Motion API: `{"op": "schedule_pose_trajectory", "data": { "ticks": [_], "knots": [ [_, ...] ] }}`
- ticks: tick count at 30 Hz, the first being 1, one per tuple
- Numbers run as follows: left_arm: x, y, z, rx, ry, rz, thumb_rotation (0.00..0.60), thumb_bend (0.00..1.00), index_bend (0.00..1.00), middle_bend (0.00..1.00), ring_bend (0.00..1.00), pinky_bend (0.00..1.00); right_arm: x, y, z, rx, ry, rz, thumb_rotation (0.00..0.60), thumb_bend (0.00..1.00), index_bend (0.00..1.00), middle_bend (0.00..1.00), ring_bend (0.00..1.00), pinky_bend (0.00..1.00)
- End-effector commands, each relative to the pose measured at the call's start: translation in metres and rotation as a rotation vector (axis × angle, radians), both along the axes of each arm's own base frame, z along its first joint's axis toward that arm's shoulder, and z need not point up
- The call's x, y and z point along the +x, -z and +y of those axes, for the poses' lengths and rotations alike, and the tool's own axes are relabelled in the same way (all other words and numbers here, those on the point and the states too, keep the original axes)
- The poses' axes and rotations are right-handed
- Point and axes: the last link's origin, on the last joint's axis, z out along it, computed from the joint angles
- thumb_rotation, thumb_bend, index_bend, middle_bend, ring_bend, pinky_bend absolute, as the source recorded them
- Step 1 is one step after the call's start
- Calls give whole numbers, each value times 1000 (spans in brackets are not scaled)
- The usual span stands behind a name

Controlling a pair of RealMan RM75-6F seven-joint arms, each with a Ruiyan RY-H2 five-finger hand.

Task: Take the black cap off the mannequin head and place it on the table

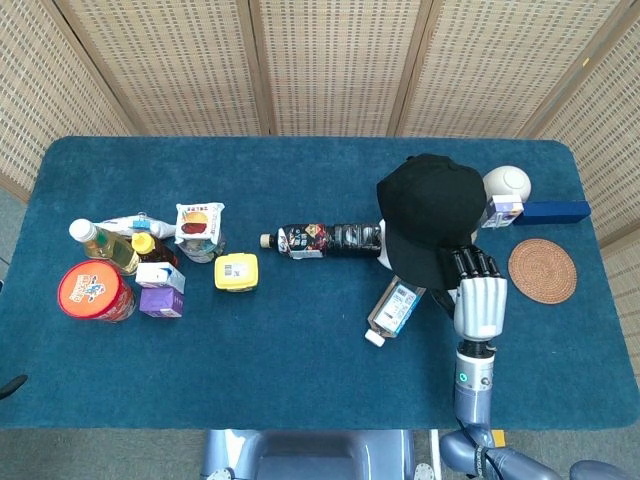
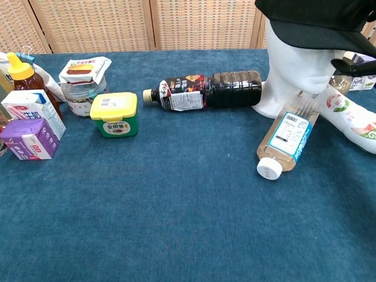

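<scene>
While the black cap [image 1: 432, 215] sits on the white mannequin head [image 2: 296, 73], the right hand [image 1: 479, 300] is at the brim's near edge, fingers extended and slightly apart, holding nothing. Slide the fingertips [image 2: 352, 66] over the brim with the thumb below, pinch firmly, then lift up and toward the robot so the head does not tip. Avoid the clear bottle [image 1: 393, 308] lying just beside the base. The left hand is mostly out of view

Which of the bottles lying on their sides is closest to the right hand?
The white squeeze bottle, right below the right hand; the clear white-capped bottle lies farther left.
</scene>
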Motion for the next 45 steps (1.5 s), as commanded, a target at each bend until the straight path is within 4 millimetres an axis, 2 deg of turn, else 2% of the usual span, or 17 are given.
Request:
{"op": "schedule_pose_trajectory", "data": {
  "ticks": [1, 7, 9, 17, 22, 28, 35, 45],
  "knots": [
    [0, 1, 0, -3, 0, 2, 600, 80, 0, 0, 0, 0, 0, 0, 0, -16, -20, -8, 600, 394, 422, 489, 433, 549],
    [-1, 4, -3, -12, 5, 9, 600, 79, 0, 0, 0, 0, -2, 0, -4, -44, -62, -13, 600, 580, 509, 555, 496, 648],
    [-1, 4, -3, -12, 4, 9, 600, 79, 0, 0, 0, 0, -2, 0, -7, -50, -73, -13, 600, 610, 530, 574, 513, 672],
    [-1, 6, -3, -18, 6, 15, 600, 79, 0, 0, 0, 0, 0, -1, -12, -64, -118, -19, 600, 636, 604, 646, 593, 769],
    [0, 6, -2, -20, 6, 17, 600, 80, 0, 0, 0, 0, 6, -12, -20, -106, -163, -18, 600, 653, 642, 728, 679, 882],
    [0, 7, -2, -25, 5, 17, 600, 79, 0, 0, 0, 0, 11, -22, -26, -135, -184, -15, 600, 669, 658, 741, 716, 929],
    [0, 7, -2, -20, -2, 21, 600, 79, 0, 0, 0, 0, 22, -43, -45, -193, -201, 41, 600, 674, 677, 752, 731, 941],
    [0, 11, -4, -37, -6, 31, 600, 79, 0, 0, 0, 0, 33, -94, -79, -296, -185, 140, 600, 675, 696, 764, 747, 951]
  ]
}}
